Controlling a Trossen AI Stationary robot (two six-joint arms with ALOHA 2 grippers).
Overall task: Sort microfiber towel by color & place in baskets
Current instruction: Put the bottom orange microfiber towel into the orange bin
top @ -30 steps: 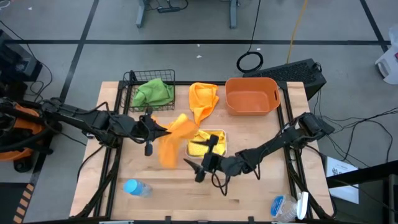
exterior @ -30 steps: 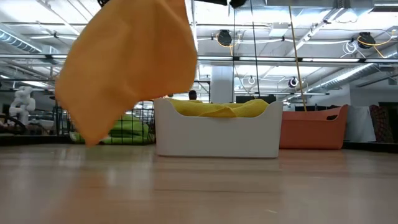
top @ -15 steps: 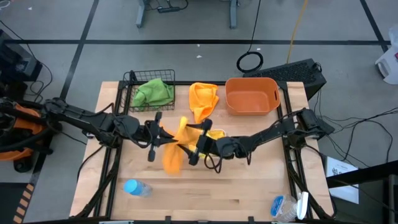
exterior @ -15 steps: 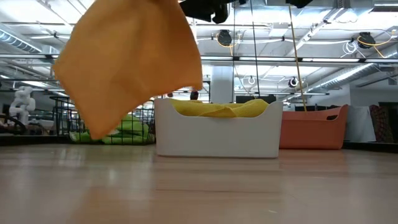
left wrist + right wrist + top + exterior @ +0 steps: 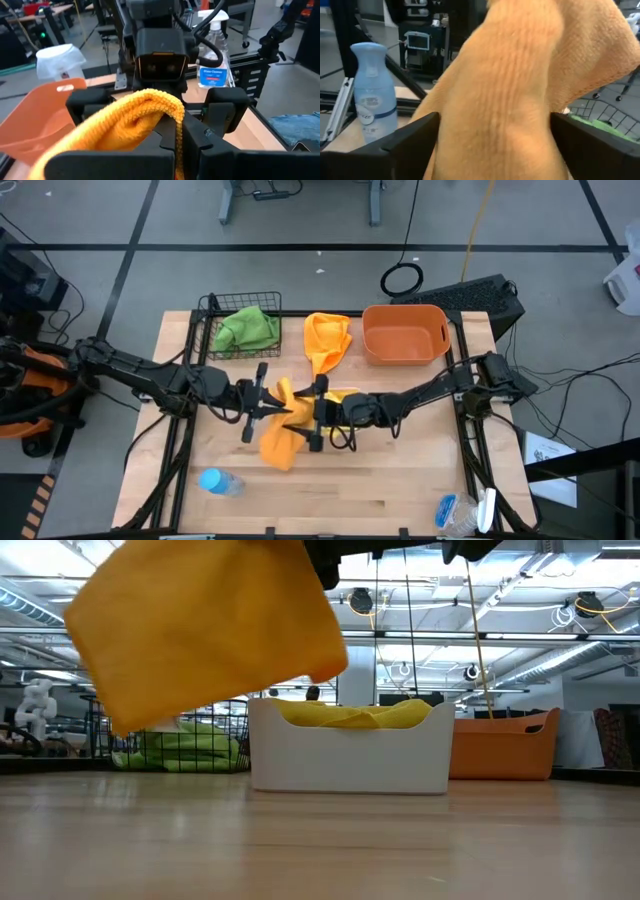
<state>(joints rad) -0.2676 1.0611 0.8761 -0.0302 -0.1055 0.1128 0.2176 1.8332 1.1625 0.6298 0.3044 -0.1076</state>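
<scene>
An orange microfiber towel (image 5: 283,430) hangs over the table's middle with my left gripper (image 5: 265,400) shut on it. My right gripper (image 5: 318,412) faces it from the right, open, one finger (image 5: 410,145) on each side of the hanging cloth (image 5: 505,90). A second orange towel (image 5: 327,340) lies on the table between the black wire basket (image 5: 212,308), which holds a green towel (image 5: 245,328), and the orange tub (image 5: 405,333). The white tray (image 5: 350,755) holds a yellow towel (image 5: 350,715). My left gripper pinches a bunched fold at the towel's top (image 5: 150,107) between its two fingers, coming about level from the table's left. The towel hangs below the fingers, slack and clear of the table (image 5: 200,630). My right gripper's fingers flank the cloth; I cannot tell whether they touch it.
A blue bottle (image 5: 220,481) lies near the front left edge. A spray bottle (image 5: 450,510) lies at the front right corner. The white tray is mostly hidden under my right arm in the high view. Bare wood shows along the near side.
My left gripper has carried the towel a little toward the table's right, and the hanging cloth has swung and tipped. My right gripper has come from the near side toward the far edge, up to the towel, so that its fingers now flank it.
</scene>
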